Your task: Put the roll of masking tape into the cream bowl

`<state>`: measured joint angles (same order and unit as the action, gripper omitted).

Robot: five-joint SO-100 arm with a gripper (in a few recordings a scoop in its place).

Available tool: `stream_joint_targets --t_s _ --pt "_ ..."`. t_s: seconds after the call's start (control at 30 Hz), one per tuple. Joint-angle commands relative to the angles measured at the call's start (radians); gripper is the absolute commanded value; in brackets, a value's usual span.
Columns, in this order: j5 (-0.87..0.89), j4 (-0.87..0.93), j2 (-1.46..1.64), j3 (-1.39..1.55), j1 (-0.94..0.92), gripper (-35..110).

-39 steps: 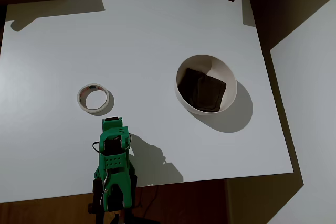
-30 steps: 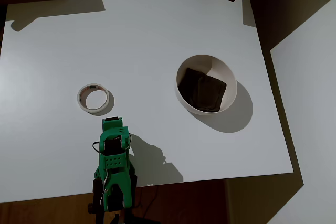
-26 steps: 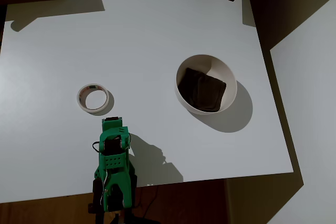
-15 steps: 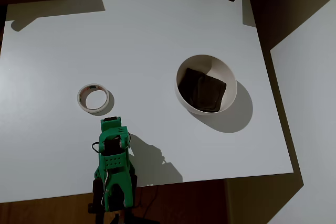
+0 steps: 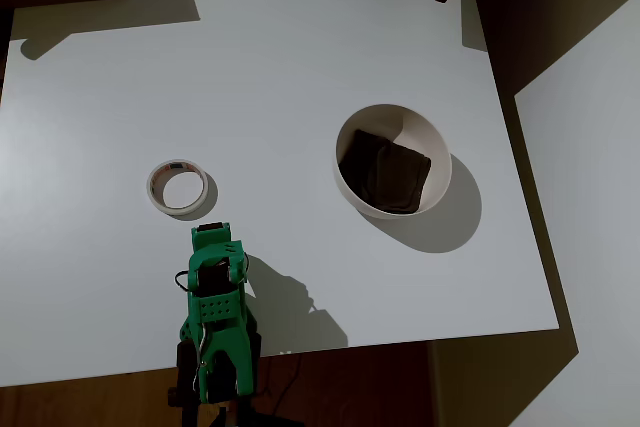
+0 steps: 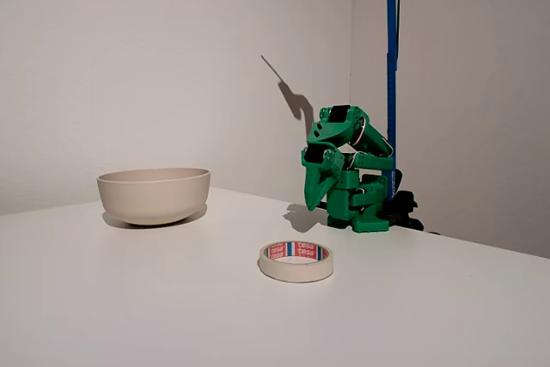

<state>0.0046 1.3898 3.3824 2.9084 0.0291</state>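
One tape roll [image 5: 179,188] lay flat on the counter [image 5: 300,47], one bowl [image 5: 392,160] held one dark square piece [image 5: 385,174], claw [image 6: 324,196] tips together.

Roll of masking tape [image 5: 178,188]: small cream-white ring, lying flat on the white table [image 5: 300,47] with its wide round hole facing up. In the fixed view the inner edge of the ring [image 6: 296,261] carries red, white and blue printed marks. In the overhead view it sits well apart from the cream bowl, to its left and level with it.

Cream bowl [image 5: 440,162]: round, cream-white, with smooth sloping walls, standing upright on the table, noticeably wider than the tape ring. A dark brown square piece [image 5: 390,173] lies inside it. In the fixed view the bowl [image 6: 155,195] stands left of the tape and farther back.
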Motion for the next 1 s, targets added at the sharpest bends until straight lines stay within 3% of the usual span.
stream_joint_targets --t_s 0.0,0.33,0.57,0.97 --pt "0.005 -0.003 0.009 0.003 0.021 -8" --pt "0.025 -0.067 -0.028 -0.014 0.043 -8" --pt "0.084 -0.209 -0.509 -0.239 0.049 -8" --pt "0.138 -0.106 -1.092 -0.713 0.146 -8"
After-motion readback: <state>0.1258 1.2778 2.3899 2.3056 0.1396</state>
